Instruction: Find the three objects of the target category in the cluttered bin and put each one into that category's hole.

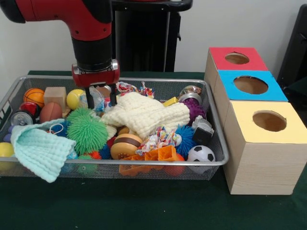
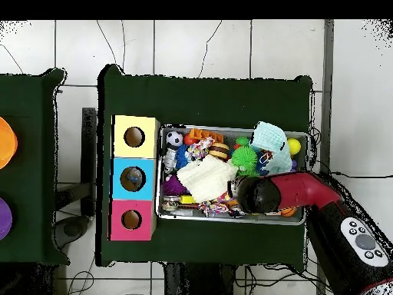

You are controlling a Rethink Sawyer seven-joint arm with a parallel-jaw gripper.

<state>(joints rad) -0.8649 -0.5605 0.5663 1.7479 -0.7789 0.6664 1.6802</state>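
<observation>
The silver wire-mesh bin (image 1: pixel 144 163) is full of toys and also shows in the overhead view (image 2: pixel 230 220). My gripper (image 1: pixel 101 99) hangs over the bin's back left part. Its fingers are apart and reach down into the clutter around a brownish item with clear wrapping (image 1: pixel 102 91). A yellow ball (image 1: pixel 74 98) lies just left of it and a cream knitted cloth (image 1: pixel 144 115) just right. In the overhead view my red arm (image 2: pixel 307 192) covers the gripper. Three wooden boxes with holes stand beside the bin: red top (image 1: pixel 237 58), blue top (image 1: pixel 250 85), yellow top (image 1: pixel 268 120).
The bin also holds a green spiky ball (image 1: pixel 86 132), a mint cloth (image 1: pixel 41 148) draped over the front rim, a basketball (image 1: pixel 33 96), a wooden block (image 1: pixel 55 94), a soccer ball (image 1: pixel 201 154), a purple spiky ball (image 1: pixel 194 109) and a toy burger (image 1: pixel 125 145).
</observation>
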